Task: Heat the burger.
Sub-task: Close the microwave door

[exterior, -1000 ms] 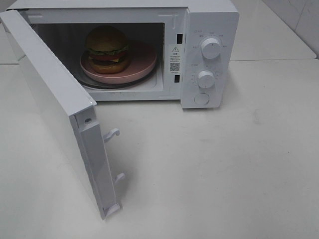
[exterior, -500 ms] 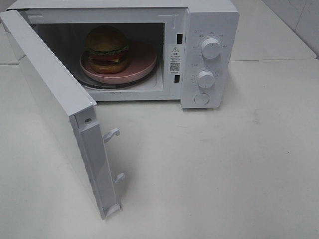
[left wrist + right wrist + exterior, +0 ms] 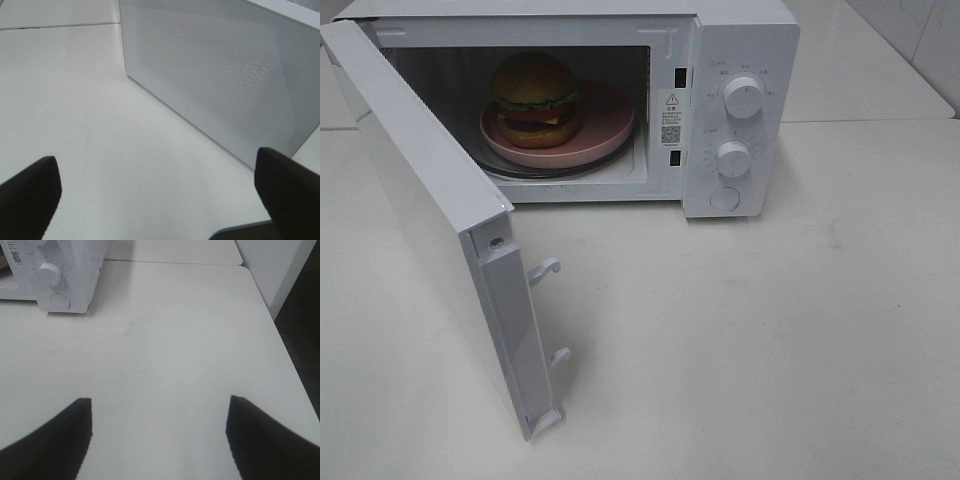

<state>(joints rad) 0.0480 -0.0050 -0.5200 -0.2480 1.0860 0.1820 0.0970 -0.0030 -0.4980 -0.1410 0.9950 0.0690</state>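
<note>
Burger: the burger [image 3: 535, 98] sat inside the open microwave [image 3: 740, 40], bun uppermost, on the left part of a pink plate [image 3: 610, 125].
Plate: it rested on the glass turntable [image 3: 520, 168] (only the turntable's front rim showed beneath it).
Door: the door [image 3: 420, 200] stood swung wide to the left, its free edge towards the high camera, with two white latch hooks [image 3: 546, 269] sticking out of that edge.
In the way: the open door stood between the left gripper and the cavity; the left wrist view met only the door's perforated outer panel, close ahead.
Controls: an upper knob [image 3: 743, 97], a lower knob [image 3: 733, 158] and a round button [image 3: 724, 198] ran down the right-hand panel.
Left gripper: the left gripper [image 3: 155, 165] had its dark fingers spread wide with nothing between them, over bare table beside the door.
Right gripper: the right gripper [image 3: 159, 405] was spread too, empty, over the table and well apart from the control panel.
Table: the white table [image 3: 770, 330] carried the microwave; its right edge showed in the right wrist view.
</note>
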